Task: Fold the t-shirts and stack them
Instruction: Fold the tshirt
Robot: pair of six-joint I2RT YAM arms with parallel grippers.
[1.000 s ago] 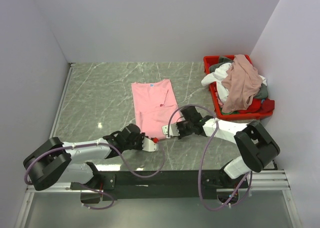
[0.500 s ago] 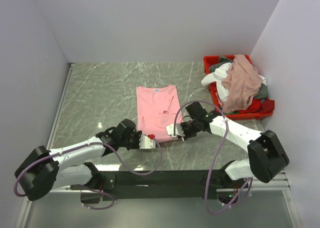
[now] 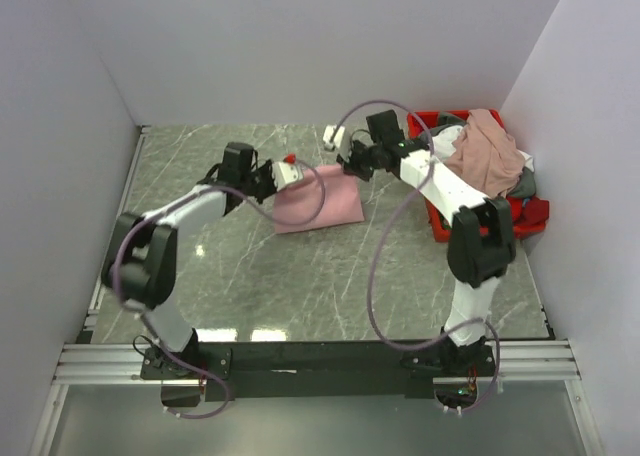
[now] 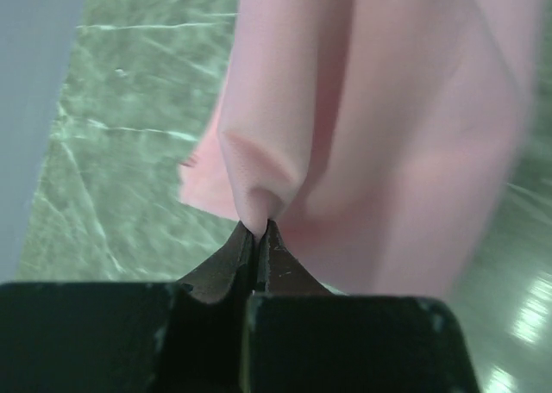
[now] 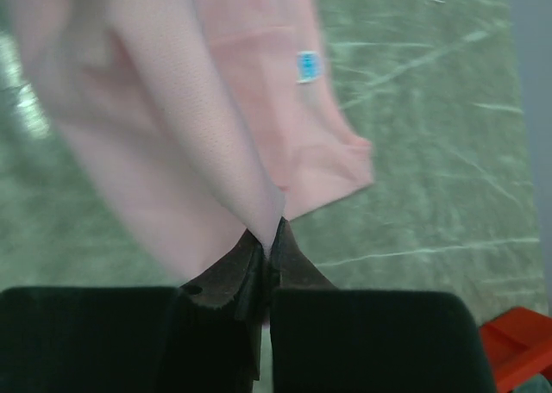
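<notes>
The light pink t-shirt lies mid-table, its near end lifted and doubled back over the far end. My left gripper is shut on one pinched corner of the pink cloth, held above the table. My right gripper is shut on the other corner, beside the collar with its blue label. In the wrist views both pairs of jaws close tightly on a fold of fabric. The other t-shirts, dusty rose, white and red, are heaped at the right.
A red plastic bin holds the heap against the right wall; its corner shows in the right wrist view. The green marbled table is walled at the left, back and right. Purple cables loop over both arms.
Both arms swung from the near edge toward the back of the table, carrying the pink shirt's near hem up and over its far half. The right gripper shut on the cloth.
</notes>
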